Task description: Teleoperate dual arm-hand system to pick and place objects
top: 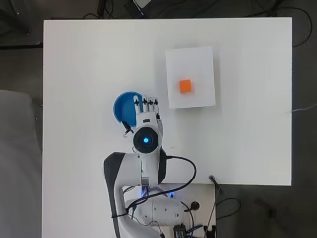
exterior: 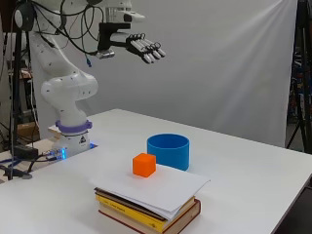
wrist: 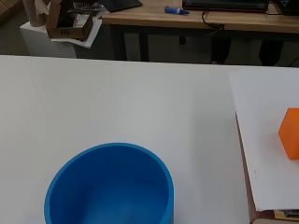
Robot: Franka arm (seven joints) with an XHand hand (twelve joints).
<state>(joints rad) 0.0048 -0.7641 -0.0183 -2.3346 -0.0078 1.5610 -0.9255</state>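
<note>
Hand (exterior: 145, 49) open, high above upright bowl (exterior: 168, 151)

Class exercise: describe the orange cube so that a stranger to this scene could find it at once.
On the white table lies a stack of books topped with white paper. The orange cube sits on that paper, the only orange thing, apart from the blue bowl.

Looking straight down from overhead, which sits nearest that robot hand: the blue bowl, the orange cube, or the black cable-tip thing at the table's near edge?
1. Blue bowl, partly under the hand.
2. Orange cube, up-right on the white paper.
3. Black cable tip, down-right at the table edge.
</note>
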